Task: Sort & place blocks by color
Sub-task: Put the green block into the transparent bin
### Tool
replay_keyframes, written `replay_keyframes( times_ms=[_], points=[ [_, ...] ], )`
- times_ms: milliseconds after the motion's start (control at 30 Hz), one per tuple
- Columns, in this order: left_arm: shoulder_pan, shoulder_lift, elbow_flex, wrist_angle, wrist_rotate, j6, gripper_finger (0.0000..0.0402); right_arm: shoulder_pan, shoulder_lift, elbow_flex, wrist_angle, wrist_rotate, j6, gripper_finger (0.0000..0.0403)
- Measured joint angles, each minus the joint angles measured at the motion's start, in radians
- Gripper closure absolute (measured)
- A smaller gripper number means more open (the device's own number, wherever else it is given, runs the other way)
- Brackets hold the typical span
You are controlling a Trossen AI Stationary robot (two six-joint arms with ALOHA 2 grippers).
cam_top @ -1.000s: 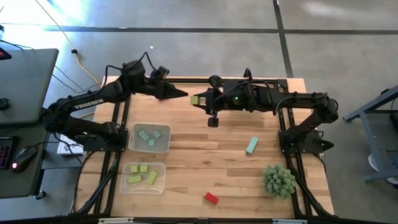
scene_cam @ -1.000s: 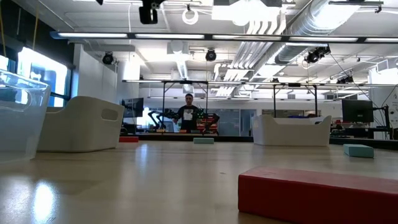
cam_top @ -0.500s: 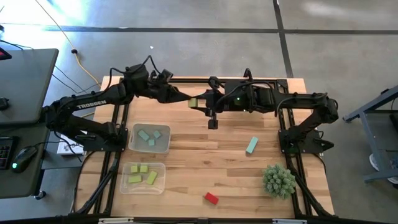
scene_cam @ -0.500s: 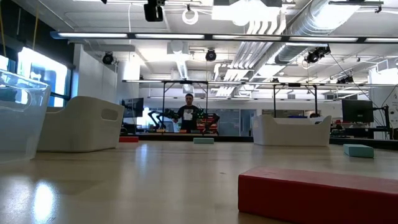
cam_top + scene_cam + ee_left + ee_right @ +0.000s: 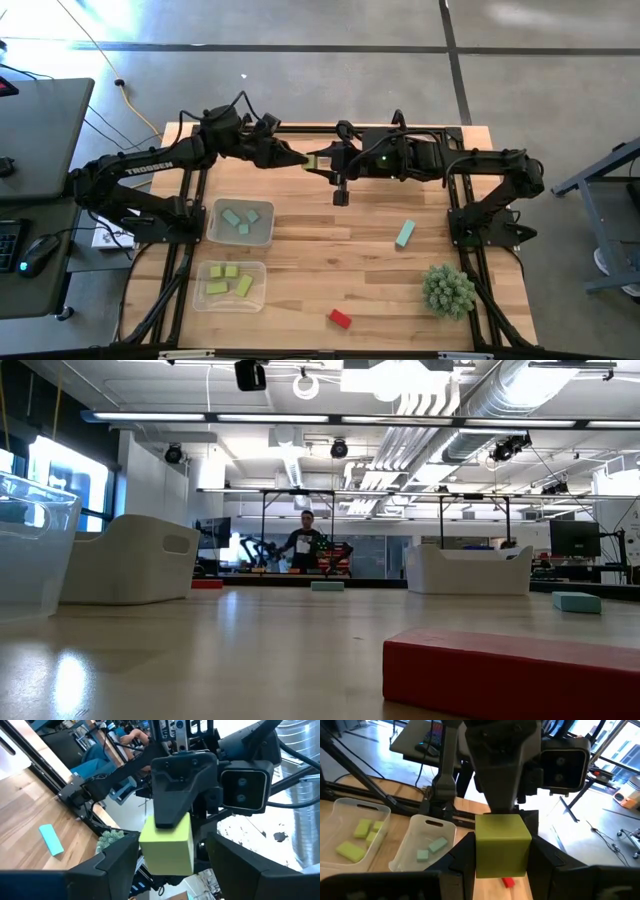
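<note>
Even, bright overhead light fills the scene, and ceiling light strips (image 5: 300, 417) glare white, mirrored as a pale sheen on the table (image 5: 200, 660) far below the raised left gripper (image 5: 300, 160). The red block (image 5: 510, 675) nearest the low camera is soft, and window glare (image 5: 615, 745) washes out behind the right gripper (image 5: 501, 855).

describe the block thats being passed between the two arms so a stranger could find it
Look above the table's far edge, where both arms meet in mid-air. Between the left gripper and right gripper sits a yellow-green cube. It is the only block off the table.
</note>
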Motion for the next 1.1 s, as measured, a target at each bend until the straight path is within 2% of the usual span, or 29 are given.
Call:
replay_keyframes(
  times_ms=[300,633,833,1100],
  points=[
    [-0.001,0.012,0.000,0.014,0.001,-0.001,0.0217,0.000,0.000,0.000,0.011,0.034,0.001,0.0298],
    [0.004,0.020,0.000,0.013,0.011,0.044,0.0278,0.000,0.000,-0.001,0.009,0.054,-0.009,0.0298],
    [0.004,0.021,0.000,0.009,0.019,0.079,0.0289,0.000,0.000,-0.001,0.001,0.063,-0.014,0.0295],
    [0.004,0.015,0.001,-0.031,0.050,0.186,0.0294,0.011,0.003,-0.002,-0.010,0.125,0.067,0.0144]
  ],
)
